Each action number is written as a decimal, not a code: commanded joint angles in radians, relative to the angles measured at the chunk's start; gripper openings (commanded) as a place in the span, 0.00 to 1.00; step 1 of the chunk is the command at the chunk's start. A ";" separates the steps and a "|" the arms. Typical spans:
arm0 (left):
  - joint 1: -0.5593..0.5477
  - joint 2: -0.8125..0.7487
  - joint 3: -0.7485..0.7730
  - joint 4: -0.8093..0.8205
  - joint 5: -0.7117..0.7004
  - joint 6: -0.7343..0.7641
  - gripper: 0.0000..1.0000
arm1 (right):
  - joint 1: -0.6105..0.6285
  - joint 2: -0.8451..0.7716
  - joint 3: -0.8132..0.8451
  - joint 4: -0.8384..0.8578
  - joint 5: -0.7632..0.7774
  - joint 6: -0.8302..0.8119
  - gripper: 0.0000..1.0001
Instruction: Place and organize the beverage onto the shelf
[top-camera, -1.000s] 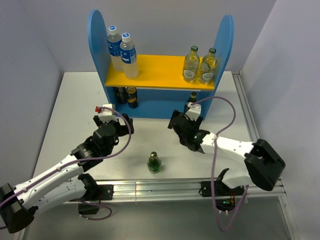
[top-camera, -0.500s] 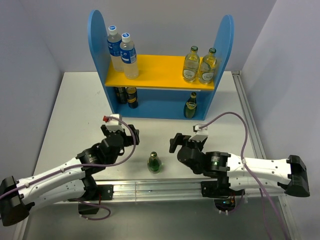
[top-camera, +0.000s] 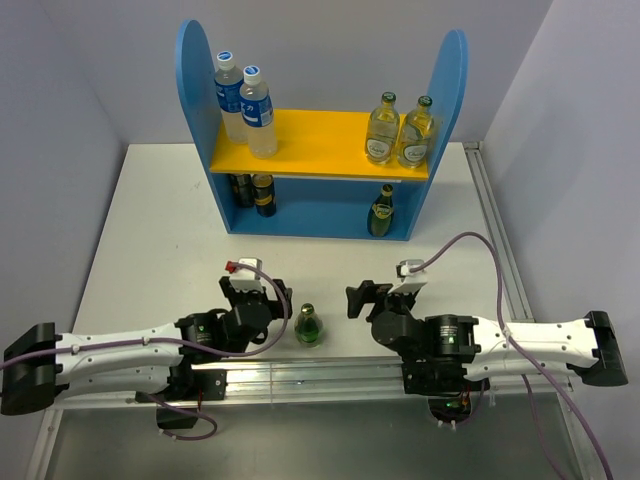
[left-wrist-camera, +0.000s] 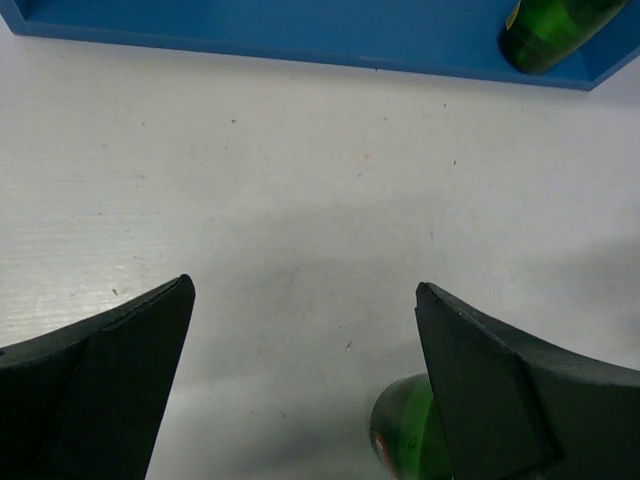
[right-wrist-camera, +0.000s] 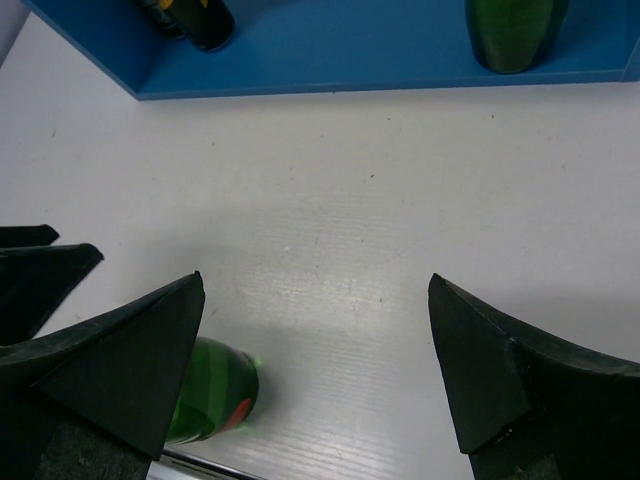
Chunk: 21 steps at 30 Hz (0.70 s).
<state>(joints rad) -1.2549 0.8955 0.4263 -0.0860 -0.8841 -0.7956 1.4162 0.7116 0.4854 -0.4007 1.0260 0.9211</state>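
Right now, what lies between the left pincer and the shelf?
Only bare table between left pincer and shelf, per the left wrist view.

Bare table (top-camera: 150, 230) open between shelf (top-camera: 320, 218) front and the lone green bottle (top-camera: 310, 326). Hemmed in there — left gripper (top-camera: 258, 291) near one flank, right gripper (top-camera: 374, 297) near the other. Lower level free mid-span, between dark cans (top-camera: 252, 190) and the shelved green bottle (top-camera: 381, 209).

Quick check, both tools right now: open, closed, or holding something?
Left tool: open, holding nothing.
Right tool: open, holding nothing.
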 joint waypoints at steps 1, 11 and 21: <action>-0.017 0.026 -0.030 0.116 -0.023 -0.033 0.99 | 0.018 -0.041 -0.014 0.025 0.080 -0.010 1.00; -0.046 0.108 -0.098 0.337 0.039 0.058 0.99 | 0.021 -0.084 -0.048 0.034 0.092 -0.022 1.00; -0.081 0.163 -0.127 0.477 0.065 0.136 0.99 | 0.021 -0.110 -0.076 0.059 0.100 -0.039 1.00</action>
<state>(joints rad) -1.3258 1.0504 0.3092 0.2813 -0.8478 -0.7082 1.4296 0.6209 0.4160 -0.3801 1.0721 0.8845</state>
